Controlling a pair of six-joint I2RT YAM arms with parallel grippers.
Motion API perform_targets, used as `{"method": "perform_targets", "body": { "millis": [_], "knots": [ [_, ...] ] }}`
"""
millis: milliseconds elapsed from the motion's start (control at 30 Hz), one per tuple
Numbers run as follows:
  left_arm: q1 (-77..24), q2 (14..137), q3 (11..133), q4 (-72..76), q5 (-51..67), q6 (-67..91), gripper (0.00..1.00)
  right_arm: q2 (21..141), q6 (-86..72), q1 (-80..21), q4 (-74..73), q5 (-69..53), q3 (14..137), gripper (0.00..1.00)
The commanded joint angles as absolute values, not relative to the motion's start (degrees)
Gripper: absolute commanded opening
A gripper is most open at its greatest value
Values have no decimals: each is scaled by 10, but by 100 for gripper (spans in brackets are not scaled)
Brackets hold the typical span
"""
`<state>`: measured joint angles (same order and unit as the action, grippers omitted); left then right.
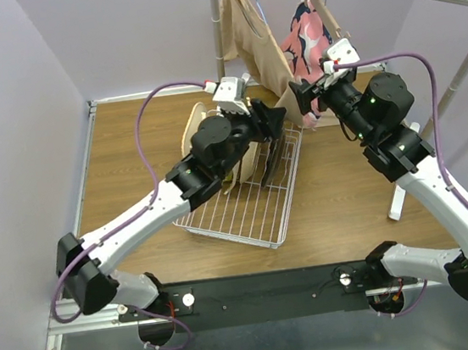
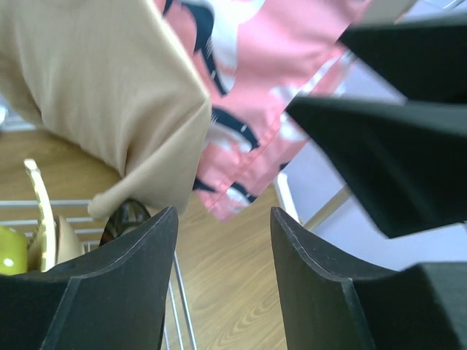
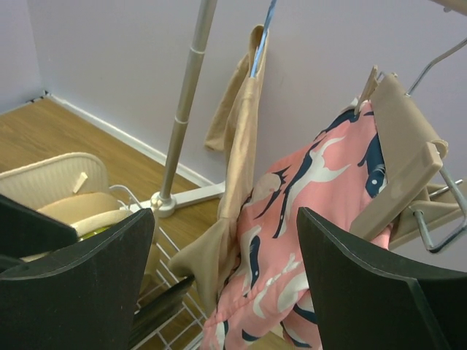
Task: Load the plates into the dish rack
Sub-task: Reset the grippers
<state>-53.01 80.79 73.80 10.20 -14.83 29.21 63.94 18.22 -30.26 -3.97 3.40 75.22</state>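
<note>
The white wire dish rack (image 1: 251, 211) lies on the wooden table with several plates standing on edge at its far end. A cream plate (image 1: 196, 127) stands at the left and a dark-rimmed plate (image 1: 272, 160) at the right. My left gripper (image 1: 278, 120) hovers just above the dark-rimmed plate, open, with wood floor showing between its fingers (image 2: 224, 219) and the hanging garments just beyond them. The left wrist view shows a lime green plate (image 2: 10, 252), a cream plate (image 2: 40, 211) and the dark-rimmed plate (image 2: 125, 215) in the rack. My right gripper (image 1: 303, 96) is open and empty (image 3: 226, 215), close beside the left one.
A clothes rail (image 1: 216, 15) stands behind the rack, hung with a tan garment (image 1: 256, 40) and a pink patterned one (image 1: 303, 43). Both hang right by the two grippers. The rail's white foot (image 1: 398, 202) rests on the table at the right.
</note>
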Motion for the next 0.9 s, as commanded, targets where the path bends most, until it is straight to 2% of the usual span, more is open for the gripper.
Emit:
{"method": "perform_targets", "body": {
  "millis": [0, 200, 233, 467, 567, 700, 867],
  "knots": [
    [-533, 747, 718, 99, -145, 264, 63, 616, 195, -299, -103, 32, 782, 87],
    [-533, 671, 683, 80, -168, 234, 64, 592, 190, -299, -172, 61, 783, 87],
    [-533, 661, 680, 71, -178, 210, 70, 586, 185, -299, -182, 68, 781, 87],
    [-519, 550, 673, -25, -292, 114, 72, 530, 65, -299, -285, 136, 755, 98],
    [-508, 506, 662, -31, -309, 82, 72, 514, 19, -296, -308, 185, 734, 100],
    [-480, 483, 673, -96, -358, 75, 73, 507, -19, -290, -323, 314, 702, 100],
    [-445, 457, 679, -141, -370, 69, 73, 498, -12, -287, -333, 398, 693, 100]
  ]
}}
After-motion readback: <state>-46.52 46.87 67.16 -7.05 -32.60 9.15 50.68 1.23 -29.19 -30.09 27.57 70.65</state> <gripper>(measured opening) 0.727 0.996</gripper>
